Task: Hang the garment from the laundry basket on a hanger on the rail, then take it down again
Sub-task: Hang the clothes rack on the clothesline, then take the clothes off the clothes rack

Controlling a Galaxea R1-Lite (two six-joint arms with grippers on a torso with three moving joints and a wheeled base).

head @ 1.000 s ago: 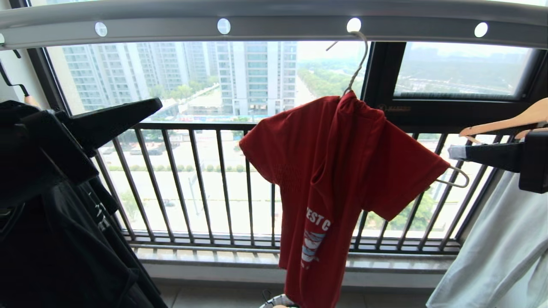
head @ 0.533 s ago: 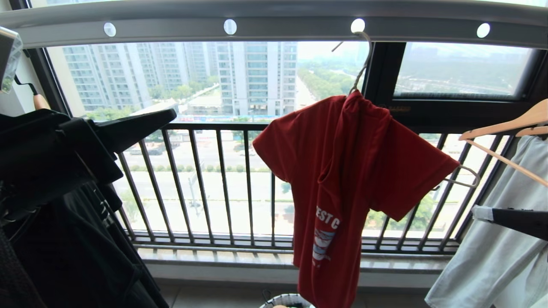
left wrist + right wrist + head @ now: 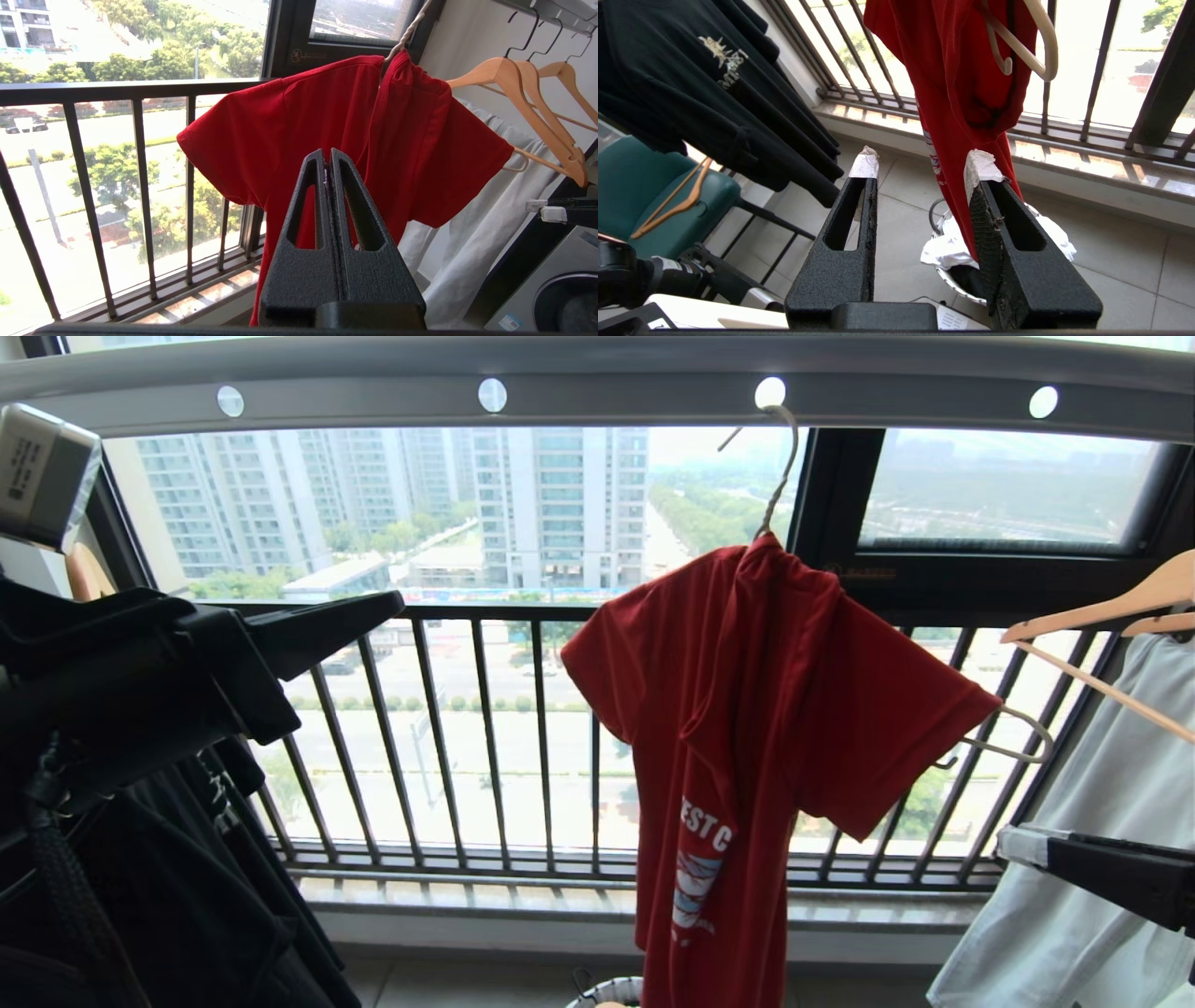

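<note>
The red garment hangs on the cream hanger, whose hook sits in a hole of the grey rail. One bare hanger end sticks out past the right sleeve. My left gripper is shut and empty, level with the shirt's left sleeve and well short of it. My right gripper is low at the right, open, with nothing between its taped fingers; the shirt's hem hangs beyond them. The laundry basket stands on the floor under the shirt.
A black garment hangs at the left and a pale grey one at the right under wooden hangers. A black railing closes the window. A green chair stands beneath the black garment. White cloth lies in the basket.
My right gripper has dropped from beside the shirt's right sleeve to lower right. The left gripper has edged toward the shirt. The shirt has swung slightly on its hanger.
</note>
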